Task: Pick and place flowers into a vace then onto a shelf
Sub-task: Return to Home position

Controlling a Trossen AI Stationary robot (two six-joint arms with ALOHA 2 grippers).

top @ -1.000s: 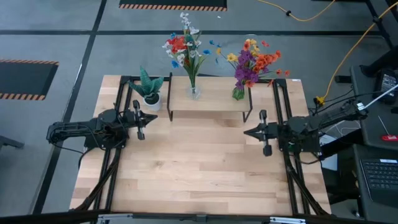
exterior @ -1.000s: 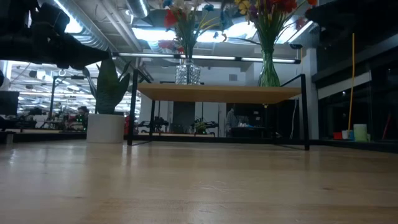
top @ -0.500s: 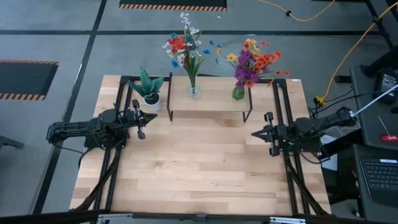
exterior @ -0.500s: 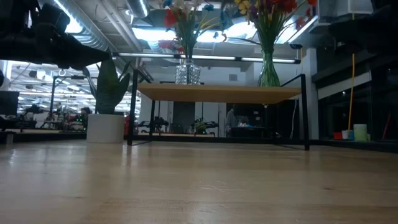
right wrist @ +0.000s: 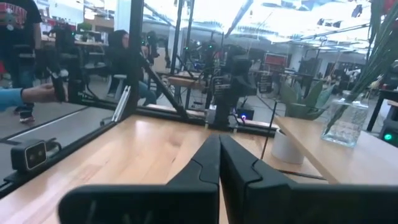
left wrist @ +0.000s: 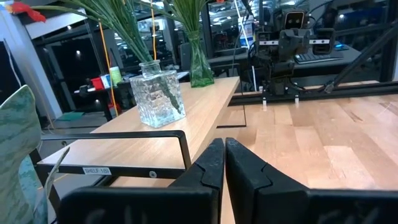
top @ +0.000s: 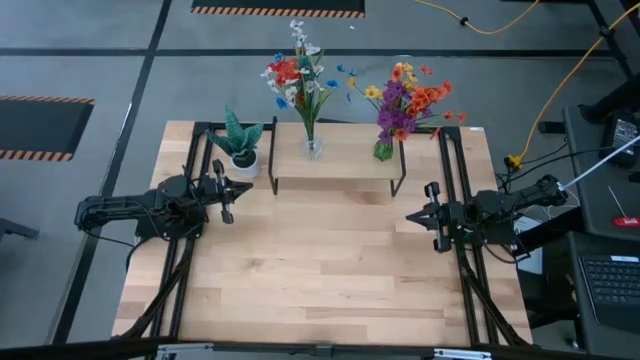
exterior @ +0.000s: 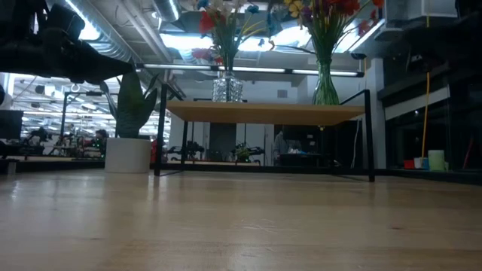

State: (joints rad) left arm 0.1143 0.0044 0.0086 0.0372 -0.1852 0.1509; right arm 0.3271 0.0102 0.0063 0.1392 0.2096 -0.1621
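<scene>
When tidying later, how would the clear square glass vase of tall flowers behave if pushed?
Probably top-heavy: the clear square glass vase carries flowers rising far above it, so it could tip. Its glass likely slides on the pale wooden shelf.

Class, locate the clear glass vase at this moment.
In the high view, the clear glass vase stands on the left half of the shelf, between the potted green plant and the green vase.

I am noting the shelf [exterior: 263, 113] bearing a clear vase [exterior: 226, 89] and a green vase [exterior: 325, 84], standing upright and apart, each holding flowers [exterior: 224, 34], while a potted plant [exterior: 126, 150] is sitting beside the shelf on the tabletop [exterior: 241, 218], near my dark arm [exterior: 53, 49].
</scene>
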